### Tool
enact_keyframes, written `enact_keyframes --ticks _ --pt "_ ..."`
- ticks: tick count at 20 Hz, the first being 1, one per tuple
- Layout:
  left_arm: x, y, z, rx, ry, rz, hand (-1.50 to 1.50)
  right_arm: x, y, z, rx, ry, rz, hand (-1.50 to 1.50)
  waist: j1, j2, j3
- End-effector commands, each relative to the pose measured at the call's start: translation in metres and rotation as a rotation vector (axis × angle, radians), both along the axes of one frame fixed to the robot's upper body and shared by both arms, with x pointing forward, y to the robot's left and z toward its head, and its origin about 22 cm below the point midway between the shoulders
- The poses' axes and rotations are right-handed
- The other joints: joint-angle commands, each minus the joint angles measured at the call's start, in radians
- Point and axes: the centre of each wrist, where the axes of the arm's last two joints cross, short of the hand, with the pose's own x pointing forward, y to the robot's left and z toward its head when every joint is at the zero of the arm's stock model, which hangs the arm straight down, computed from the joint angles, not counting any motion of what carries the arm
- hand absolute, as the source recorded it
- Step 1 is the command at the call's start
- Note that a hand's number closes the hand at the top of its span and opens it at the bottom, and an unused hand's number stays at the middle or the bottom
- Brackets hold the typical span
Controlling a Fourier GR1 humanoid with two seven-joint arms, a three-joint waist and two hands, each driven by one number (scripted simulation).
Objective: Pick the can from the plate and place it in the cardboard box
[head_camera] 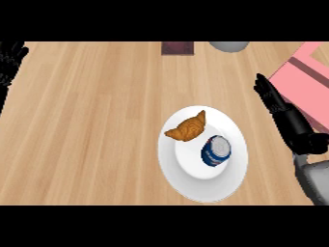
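While the can (216,151) sits on the plate (195,185), the right hand (284,113) hovers nearby.

No text, brand, number or sign is showing legibly anywhere. The can (216,151), standing on the plate (199,188), is wearing a blue and white wrap, but its markings are blurring together and are not reading as letters. The pink box (316,91), to the right of the plate and beyond it, is showing plain faces crossed by a darker band, with no print to be made out. The dark red thing (177,48) beyond the plate, at the far edge, is likewise carrying nothing that can be read.
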Motion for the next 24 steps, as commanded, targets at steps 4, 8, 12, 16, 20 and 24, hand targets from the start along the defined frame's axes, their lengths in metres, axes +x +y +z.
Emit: enact_keyframes --ticks 4,8,12,16,20,24 --pt "-0.007 -0.001 -0.035 0.024 0.11 0.009 0.0 -0.007 -0.013 0.076 0.002 -0.234 -0.421 -1.5 -0.076 -0.032 0.004" --pt "-0.02 0.003 -0.065 -0.003 0.235 0.005 0.0 -0.031 -0.07 0.071 -0.292 -0.106 -0.688 -1.5 -0.145 -0.04 -0.006" --pt "-0.025 -0.011 -0.074 -0.001 0.218 -0.045 0.0 -0.073 -0.035 0.081 -0.346 -0.195 -0.714 -1.5 -0.09 -0.028 0.004" --pt "-0.016 -0.008 -0.075 -0.01 0.225 -0.073 0.0 -0.106 -0.015 0.096 -0.559 -0.178 -0.608 -1.5 -0.07 -0.018 0.004" --pt "-0.019 -0.033 -0.085 -0.015 0.224 -0.128 0.0 -0.131 0.009 0.112 -0.694 -0.117 -0.586 -1.5 -0.037 -0.012 0.005" --pt "-0.01 -0.032 -0.087 0.004 0.214 -0.135 0.0 -0.14 0.02 0.119 -0.91 0.077 -0.515 -1.5 -0.021 -0.002 0.004"
